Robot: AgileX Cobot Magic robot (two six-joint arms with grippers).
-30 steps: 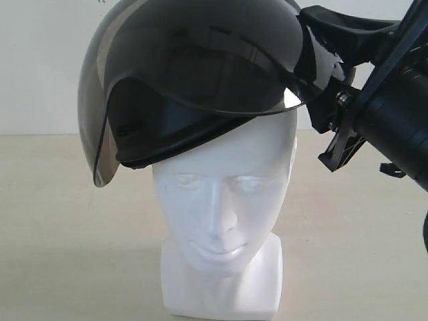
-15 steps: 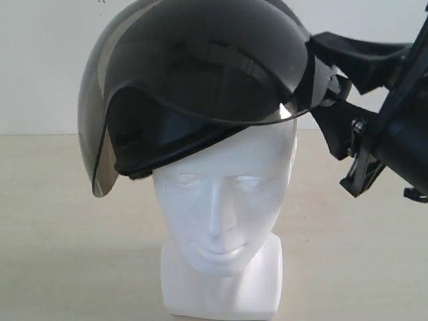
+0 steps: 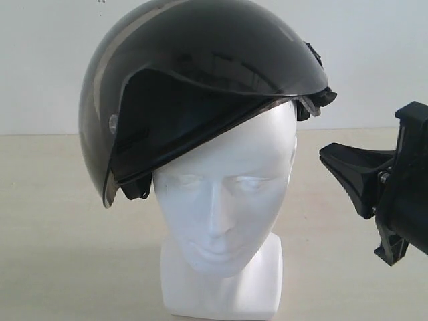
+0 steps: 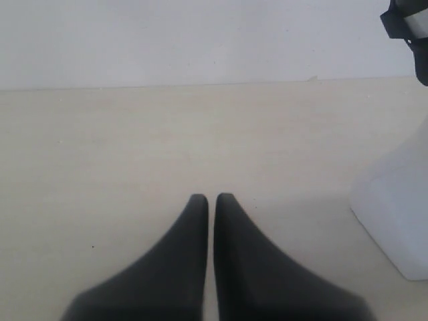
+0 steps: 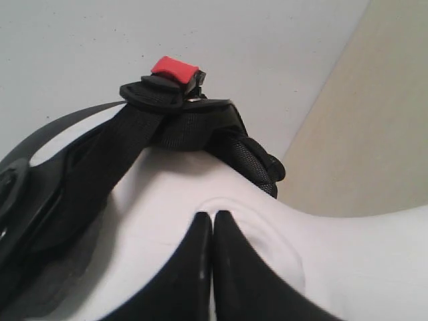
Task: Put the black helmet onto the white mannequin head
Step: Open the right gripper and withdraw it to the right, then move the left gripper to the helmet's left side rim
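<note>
Now, your right pincer [image 3: 332,159] has its jaws pressed together on nothing, parked clear of the white mannequin head [image 3: 221,194] at about four o'clock in the exterior view, so nothing is steering the load. The black helmet [image 3: 200,67] rests on the crown, carried by the head alone, yet crooked: its rim dips past the temple at nine o'clock and rides high at two o'clock. The likely cause, to my eye, is in the right wrist view, where the strap [image 5: 134,147] and its red buckle [image 5: 175,67] lie bunched against the white surface. Your left pincer [image 4: 211,199], tips together and empty, hangs low over the desk [image 4: 134,147] beside the neck base [image 4: 394,200].
</note>
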